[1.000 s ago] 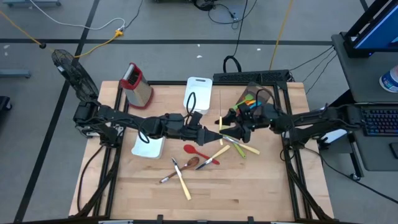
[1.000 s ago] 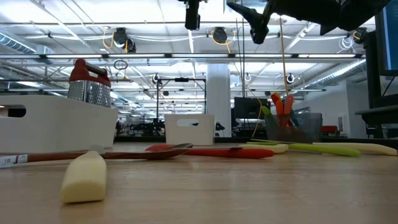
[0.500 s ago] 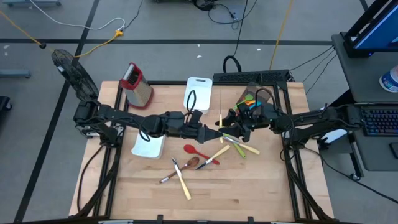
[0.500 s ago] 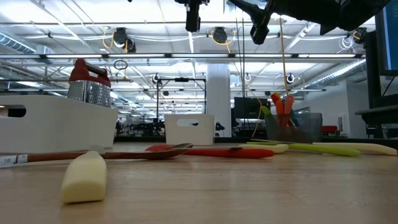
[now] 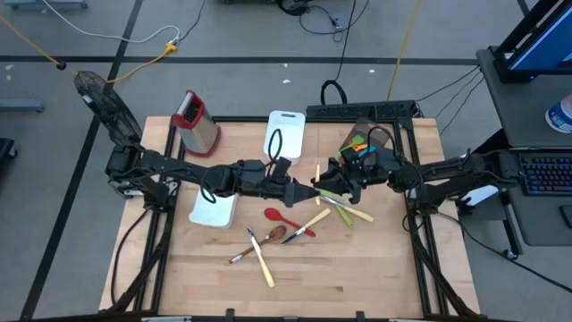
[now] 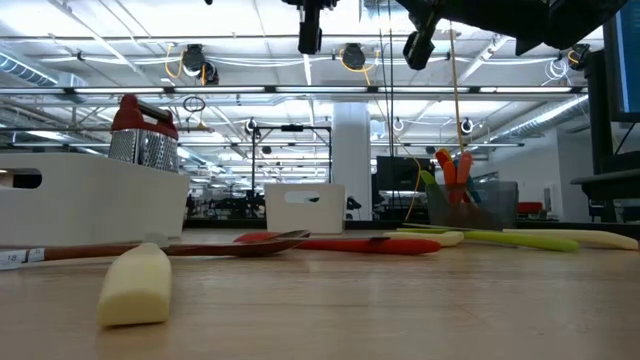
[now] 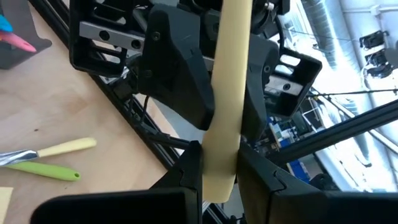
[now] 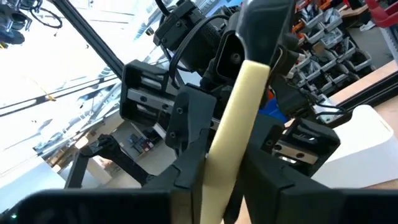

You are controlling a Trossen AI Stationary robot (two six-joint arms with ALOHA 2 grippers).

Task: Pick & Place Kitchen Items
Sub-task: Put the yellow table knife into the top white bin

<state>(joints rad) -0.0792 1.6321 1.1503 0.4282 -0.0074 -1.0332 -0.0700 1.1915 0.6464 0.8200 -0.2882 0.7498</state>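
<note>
Both my left jaws (image 7: 217, 171) and right jaws (image 8: 221, 165) clamp one cream knife (image 5: 316, 173) mid-handover, while several utensils (image 5: 284, 226) wait on the tabletop (image 5: 357, 259).

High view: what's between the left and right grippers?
A cream knife, upright, with the left gripper and right gripper both closed on it. Both wrist views show it too.

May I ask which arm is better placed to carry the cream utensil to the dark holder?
Right: the right tool grips the cream flat utensil too, and the dark utensil holder stands on its side; the left tool need only release.
</note>
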